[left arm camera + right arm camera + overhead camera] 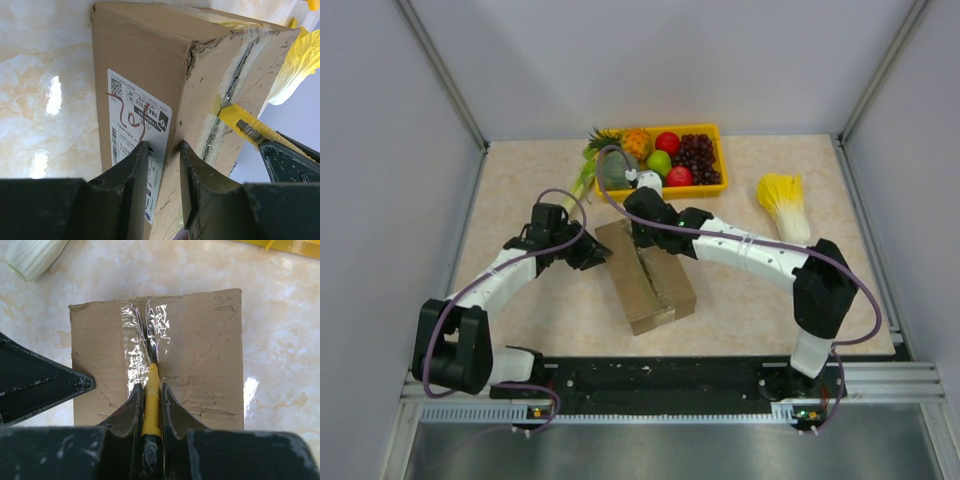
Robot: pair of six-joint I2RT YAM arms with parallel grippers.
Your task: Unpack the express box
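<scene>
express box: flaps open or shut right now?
Shut. The express box has both top flaps flat, meeting at the taped seam; the yellow knife tip sits at it.

The box is a brown corrugated cardboard carton, oblong, lying flat on the worktop. It sits about midway between the left and right edges, nearer the near edge than the far one, and is turned at a slant to them. Its top flaps lie closed, with wrinkled clear tape along the middle seam. A white printed label is on its left long side. One upper corner is crumpled.
</scene>
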